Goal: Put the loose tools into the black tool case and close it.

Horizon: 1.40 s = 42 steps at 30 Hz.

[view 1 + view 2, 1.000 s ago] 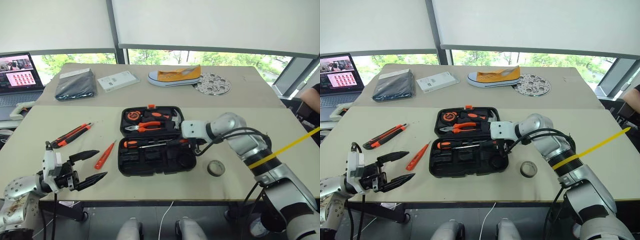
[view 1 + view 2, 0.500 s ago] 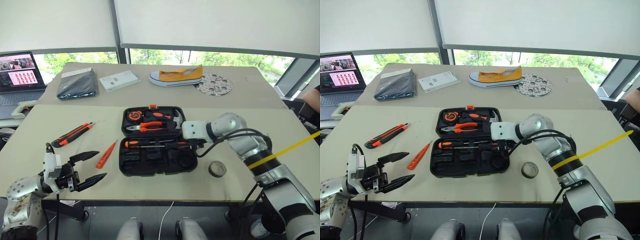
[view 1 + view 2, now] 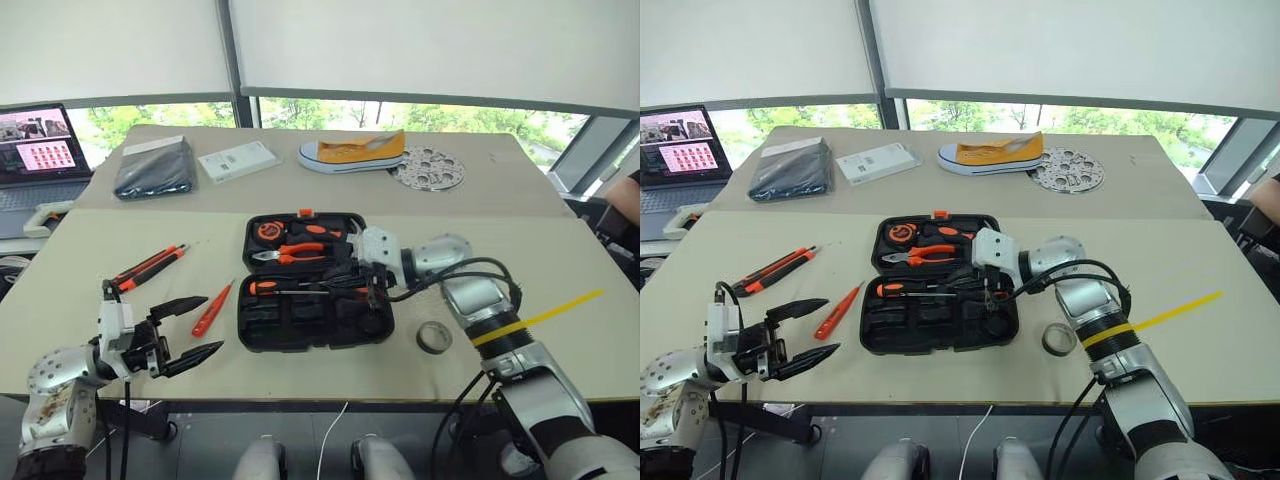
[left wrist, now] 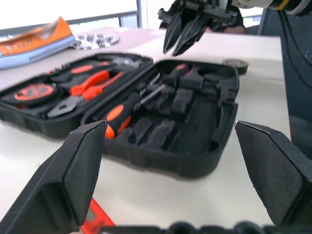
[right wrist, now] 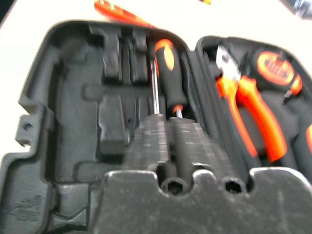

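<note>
Black tool case open on counter; pliers, tape measure, screwdriver inside. Right end effector clenched above case; left end effector released, empty. Tester at case's 9 o'clock; tape roll at 4 o'clock.

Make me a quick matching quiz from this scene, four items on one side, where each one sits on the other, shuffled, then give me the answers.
Items:
1. tape roll
2. orange tester
3. yellow shoe
4. pliers

Places:
A. inside the black tool case, far half
B. on the table, between the case and the left gripper
C. on the far table, by the perforated round disc
D. on the table, just right of the case, under the right arm

Pairs: 1-D, 2-B, 3-C, 4-A
</note>
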Available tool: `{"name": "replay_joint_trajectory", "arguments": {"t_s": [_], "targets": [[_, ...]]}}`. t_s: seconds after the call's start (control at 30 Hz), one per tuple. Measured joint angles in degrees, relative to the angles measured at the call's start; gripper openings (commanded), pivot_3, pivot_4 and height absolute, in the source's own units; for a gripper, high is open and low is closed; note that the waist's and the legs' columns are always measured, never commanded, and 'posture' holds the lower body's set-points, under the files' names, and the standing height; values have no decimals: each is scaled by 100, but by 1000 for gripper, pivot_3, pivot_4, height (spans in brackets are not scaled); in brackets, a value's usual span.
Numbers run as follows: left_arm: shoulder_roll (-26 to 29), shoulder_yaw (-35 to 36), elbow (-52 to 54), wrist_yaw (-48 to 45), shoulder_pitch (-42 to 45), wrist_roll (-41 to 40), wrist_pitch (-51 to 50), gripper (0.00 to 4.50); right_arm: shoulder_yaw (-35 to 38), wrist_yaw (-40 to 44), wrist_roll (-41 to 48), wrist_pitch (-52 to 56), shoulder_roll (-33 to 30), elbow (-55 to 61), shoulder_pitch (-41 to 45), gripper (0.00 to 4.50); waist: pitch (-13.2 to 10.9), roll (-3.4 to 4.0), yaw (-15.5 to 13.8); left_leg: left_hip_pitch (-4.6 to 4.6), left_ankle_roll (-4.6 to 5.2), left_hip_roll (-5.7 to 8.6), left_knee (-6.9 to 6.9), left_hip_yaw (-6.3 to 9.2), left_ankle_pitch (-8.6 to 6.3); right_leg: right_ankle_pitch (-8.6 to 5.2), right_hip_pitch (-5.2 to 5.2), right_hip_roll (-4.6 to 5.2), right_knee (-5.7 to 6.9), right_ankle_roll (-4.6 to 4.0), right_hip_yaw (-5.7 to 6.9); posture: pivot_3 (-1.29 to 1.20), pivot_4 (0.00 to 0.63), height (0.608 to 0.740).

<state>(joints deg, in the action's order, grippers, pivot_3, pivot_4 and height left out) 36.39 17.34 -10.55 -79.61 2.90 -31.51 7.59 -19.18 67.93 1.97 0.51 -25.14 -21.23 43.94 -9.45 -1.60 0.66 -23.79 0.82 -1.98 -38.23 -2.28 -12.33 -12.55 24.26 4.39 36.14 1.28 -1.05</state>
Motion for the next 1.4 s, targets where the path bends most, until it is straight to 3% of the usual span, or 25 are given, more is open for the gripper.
{"name": "replay_joint_trajectory", "arguments": {"t_s": [0.33, 0.6, 0.73, 0.9, 1.1, 1.23, 1.3, 1.4], "targets": [[34, -96, 122, 239, 152, 18, -117, 4500, -67, -366, -203, -642, 166, -841, 68, 51, 1, -1, 24, 31, -4, -5, 0, 0, 3, 1, -22, -4, 7, -1, -2, 0, 150, 740], [49, -122, 174, 452, 139, 35, -283, 4500, 54, -526, -228, -770, 301, -848, 6, 51, 3, -3, 31, 40, -9, -11, 0, 0, 6, 5, -22, -7, 12, -4, -4, 0, 150, 740], [372, 152, 361, 746, -136, -266, -1145, 4500, 668, -499, 446, -695, 246, -370, -451, 1135, 2, -3, 35, 21, -10, -15, 14, 2, 7, 1, -3, -8, 11, -10, -4, 0, 150, 740], [802, 955, 283, 1757, -653, -122, -1742, 4500, 1388, -329, 1350, -533, -238, 1352, -1614, 2796, 2, -3, 17, 17, -24, -14, 43, 6, -2, -11, 1, 0, -2, -4, -1, 0, 150, 740], [1255, 1893, 40, 2297, -1715, 108, -2332, 4500, 2133, 64, 2193, -687, -835, 2663, -3173, 2796, 0, -7, 33, 26, -37, -22, 47, -7, -10, -24, -1, 5, -14, -3, 0, 0, 150, 740], [1459, 2291, -242, 2373, -1968, 218, -2456, 4500, 2396, 190, 2360, -652, -1230, 3003, -4038, 3955, -1, -11, -18, 52, -44, -52, 46, -19, -11, -79, -7, 3, -10, -8, 11, 0, 150, 740], [1520, 2341, -277, 2409, -1975, 228, -2567, 4500, 2446, 122, 2397, -643, -1226, 3051, -4158, 4480, -2, -11, -20, 56, -94, -64, 46, -33, -39, -75, -7, 4, -7, -9, 15, 0, 150, 740], [1520, 2303, 201, 2388, -1899, 14, -3020, 4500, 2453, -71, 2439, -585, -1189, 3204, -4093, 4480, -4, -18, -18, 54, -100, -77, 45, -50, -37, -56, -6, 4, -7, -11, 20, 0, 150, 740]]}}
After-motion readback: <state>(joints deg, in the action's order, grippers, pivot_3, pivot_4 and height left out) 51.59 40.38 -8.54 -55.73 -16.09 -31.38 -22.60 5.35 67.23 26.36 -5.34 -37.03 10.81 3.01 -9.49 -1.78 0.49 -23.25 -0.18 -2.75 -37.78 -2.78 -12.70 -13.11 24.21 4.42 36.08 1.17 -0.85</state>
